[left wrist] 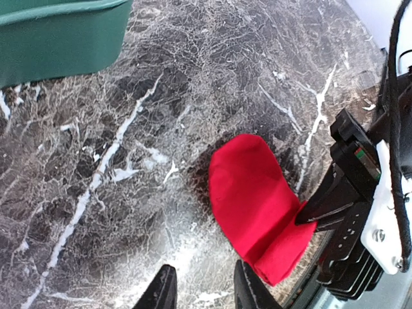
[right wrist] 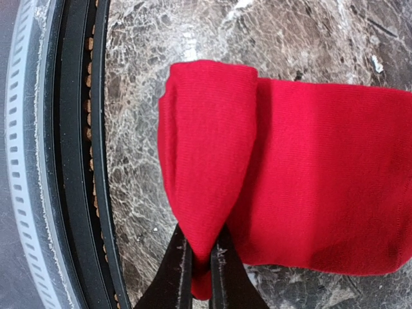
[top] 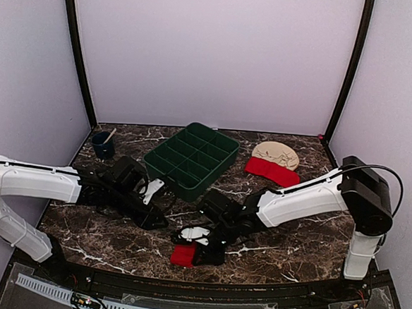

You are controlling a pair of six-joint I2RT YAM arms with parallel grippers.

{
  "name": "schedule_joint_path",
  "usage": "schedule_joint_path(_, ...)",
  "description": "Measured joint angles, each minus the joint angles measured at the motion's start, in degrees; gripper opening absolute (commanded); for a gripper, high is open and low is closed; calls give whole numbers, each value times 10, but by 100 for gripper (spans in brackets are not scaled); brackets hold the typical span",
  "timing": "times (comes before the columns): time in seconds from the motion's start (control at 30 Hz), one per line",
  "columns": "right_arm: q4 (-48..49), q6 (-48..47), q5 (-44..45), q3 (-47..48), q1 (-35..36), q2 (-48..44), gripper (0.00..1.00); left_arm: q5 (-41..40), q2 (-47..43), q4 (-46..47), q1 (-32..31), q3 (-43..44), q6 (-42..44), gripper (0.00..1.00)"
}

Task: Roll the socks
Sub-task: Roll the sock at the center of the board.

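Supporting surface (top: 284,245): dark marble with white veins, carrying everything named below.
Green tray (top: 191,159): split into many compartments, set at an angle toward the far middle.
Second sock (top: 272,171): bright red and flat at the far right, touching a tan cloth (top: 277,154) that lies just behind it.
Near sock (top: 183,255): bright red, at the near edge of the surface between my two arms. One end is folded over into a thick roll and the rest lies flat.
Blue cup (top: 103,147): far left, with a thin stick standing in it.
My right fingers (right wrist: 201,257): pinched tight on the rolled end of the near sock, red fabric squeezed between them.
My left fingers (left wrist: 203,283): partway open with nothing between them, pointing at bare surface just beside the near sock.
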Motion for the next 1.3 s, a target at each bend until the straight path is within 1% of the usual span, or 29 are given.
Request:
schedule_joint_path(0.17, -19, 4, -33, 20, -13, 15, 4, -75, -5, 15, -56, -7, -7, 32)
schedule_joint_path(0.3, -27, 10, -63, 31, -22, 28, 4, -120, -23, 33, -89, -34, -16, 32)
schedule_joint_path(0.57, -33, 24, -105, 33, -35, 37, 4, -186, -93, 75, -124, -99, -35, 33)
schedule_joint_path(0.63, -34, 29, -115, 33, -37, 38, 4, -192, -107, 89, -127, -111, -35, 33)
schedule_joint_path(0.77, -35, 40, -130, 33, -41, 39, 4, -192, -104, 108, -148, -116, -25, 33)
schedule_joint_path(1.0, -28, 62, -158, 23, -55, 39, 4, -193, -71, 131, -191, -116, 2, 34)
schedule_joint_path(1.3, -16, 78, -193, 1, -66, 42, 4, -176, -36, 143, -216, -111, 37, 36)
